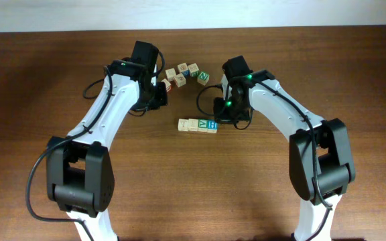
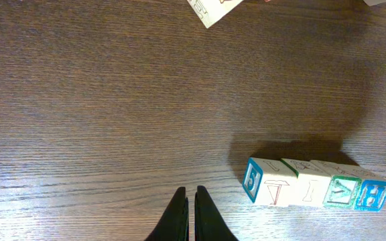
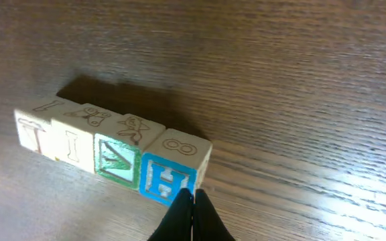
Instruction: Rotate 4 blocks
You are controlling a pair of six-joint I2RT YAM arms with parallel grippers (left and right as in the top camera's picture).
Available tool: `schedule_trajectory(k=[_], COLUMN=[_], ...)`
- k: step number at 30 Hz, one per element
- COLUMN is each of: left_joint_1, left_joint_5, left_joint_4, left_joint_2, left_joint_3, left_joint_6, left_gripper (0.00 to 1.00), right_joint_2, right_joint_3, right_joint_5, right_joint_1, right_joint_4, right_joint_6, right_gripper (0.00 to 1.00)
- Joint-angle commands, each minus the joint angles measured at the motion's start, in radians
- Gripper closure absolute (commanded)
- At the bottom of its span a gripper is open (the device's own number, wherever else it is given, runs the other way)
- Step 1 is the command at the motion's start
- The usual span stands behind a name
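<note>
A dark wooden table point(image 1: 39, 80) with fine streaked grain fills nearly all of the overhead view. A pale strip point(image 1: 45, 15) runs along the top edge of that frame. Left of centre, the left gripper point(image 2: 188, 194) hangs over bare wood, jaws pressed together with nothing between them. At upper centre lie some loose cubes point(image 1: 183, 72). Just below centre, the four blocks point(image 1: 198, 125) lie in a tight row, sides touching: two tan, one green-lettered, and the blue H block point(image 3: 167, 177) at the right end. The right gripper point(image 3: 193, 195), jaws closed and empty, sits at the blue H block's right side; whether it touches cannot be told.
</note>
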Motion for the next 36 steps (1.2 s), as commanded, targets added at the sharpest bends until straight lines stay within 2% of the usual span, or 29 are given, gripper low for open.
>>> schedule_trajectory(k=[1,8,12,16,22,27,36], left_joint_1=[-0.029,-0.040,-0.040,-0.040,-0.040,-0.037,-0.041], left_joint_5=[0.007,0.066,0.125,0.124,0.144,0.216,0.211], left_joint_4=[0.002,-0.010,-0.018,-0.013,-0.010,-0.010,-0.010], left_joint_2=[0.010,0.077,0.098,0.107,0.157,0.157,0.158], left_joint_3=[-0.009,-0.009,-0.009,-0.009,-0.009,-0.009,-0.009], left_joint_6=[-0.006,0.013,0.075,0.078,0.092,0.108,0.107], left_gripper=[1.00,1.00,1.00,1.00,1.00,1.00,1.00], right_joint_2=[0.011,0.011,0.011,0.011,0.011,0.011,0.011], right_joint_3=[-0.018,-0.051,-0.092,-0.150,-0.150,-0.150,-0.150], right_joint_5=[0.056,0.041,-0.096,-0.235,-0.236,-0.236,-0.232], right_joint_1=[0.005,0.004,-0.053,-0.109,-0.106,-0.091,-0.080], right_joint_4=[-0.001,0.012,0.058,0.124,0.130,0.134,0.140], right_joint_6=[0.058,0.071,0.019,-0.034,-0.033,0.002,0.009], right_gripper=[0.95,0.96,0.96,0.95,0.95,0.95,0.95])
